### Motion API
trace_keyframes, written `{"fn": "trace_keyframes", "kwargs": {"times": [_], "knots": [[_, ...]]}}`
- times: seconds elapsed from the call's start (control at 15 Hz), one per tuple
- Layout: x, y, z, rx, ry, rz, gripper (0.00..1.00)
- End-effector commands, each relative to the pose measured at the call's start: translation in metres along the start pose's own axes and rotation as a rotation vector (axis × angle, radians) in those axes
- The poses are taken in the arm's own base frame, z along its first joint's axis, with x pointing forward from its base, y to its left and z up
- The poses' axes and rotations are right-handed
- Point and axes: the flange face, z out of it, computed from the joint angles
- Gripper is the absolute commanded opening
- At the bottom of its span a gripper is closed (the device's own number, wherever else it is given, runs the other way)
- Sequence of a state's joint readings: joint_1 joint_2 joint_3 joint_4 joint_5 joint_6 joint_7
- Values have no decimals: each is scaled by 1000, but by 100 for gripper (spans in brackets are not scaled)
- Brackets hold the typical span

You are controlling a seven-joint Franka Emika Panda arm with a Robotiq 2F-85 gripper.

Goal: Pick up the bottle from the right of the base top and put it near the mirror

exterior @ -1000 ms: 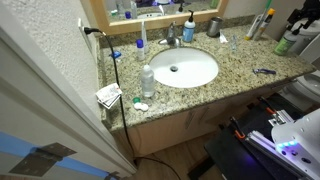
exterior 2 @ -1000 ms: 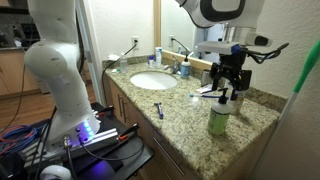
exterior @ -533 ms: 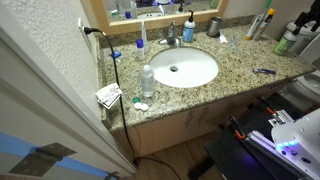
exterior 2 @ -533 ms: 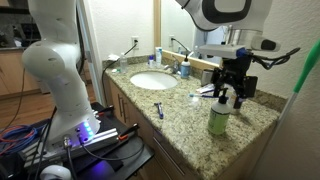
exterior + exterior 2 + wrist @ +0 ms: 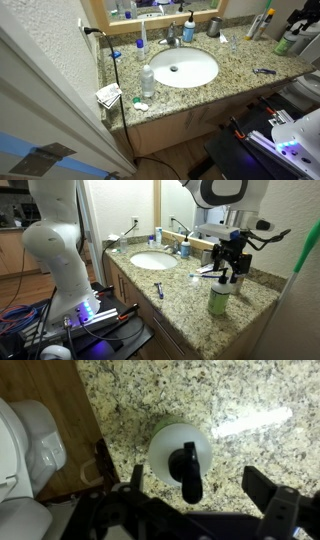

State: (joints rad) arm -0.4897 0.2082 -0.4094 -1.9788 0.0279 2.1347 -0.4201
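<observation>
The mirror [image 5: 150, 6] is cut off by the top edge. At the right end of the base top [image 5: 185, 292], the bottle [image 5: 218, 298] stands upright. The gripper [image 5: 228, 270] hangs just above it with its fingers spread wide. In the wrist view, a dark part hides some of the cap.

Sink [image 5: 200, 70] set in base top [image 5: 238, 80], mid-span. Bottle [image 5: 218, 300] stood at counter end, well apart from sink; gripper [image 5: 229, 277] positioned directly above it. Blue dispenser [image 5: 188, 30] placed behind sink, below mirror [image 5: 170, 5]. Water bottle [image 5: 147, 80] placed at sink's opposite side. Razor [image 5: 263, 71] laid between sink and bottle.
</observation>
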Motion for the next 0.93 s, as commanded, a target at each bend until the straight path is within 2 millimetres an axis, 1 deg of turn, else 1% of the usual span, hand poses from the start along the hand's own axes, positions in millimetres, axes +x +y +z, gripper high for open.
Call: {"fn": "trace_keyframes", "kwargs": {"times": [0.0, 0.2, 0.27, 0.47, 0.53, 0.6, 0.87], "knots": [[-1, 4, -1, -14, -21, -7, 100], [-7, 7, 2, -35, -65, -23, 100], [-3, 4, 0, -27, -35, -17, 100], [-3, 3, 0, -29, -36, -19, 100], [-1, 2, 2, -30, -35, -24, 90], [0, -1, 5, -28, -38, -18, 74], [3, -3, 7, -27, -33, -15, 45]]}}
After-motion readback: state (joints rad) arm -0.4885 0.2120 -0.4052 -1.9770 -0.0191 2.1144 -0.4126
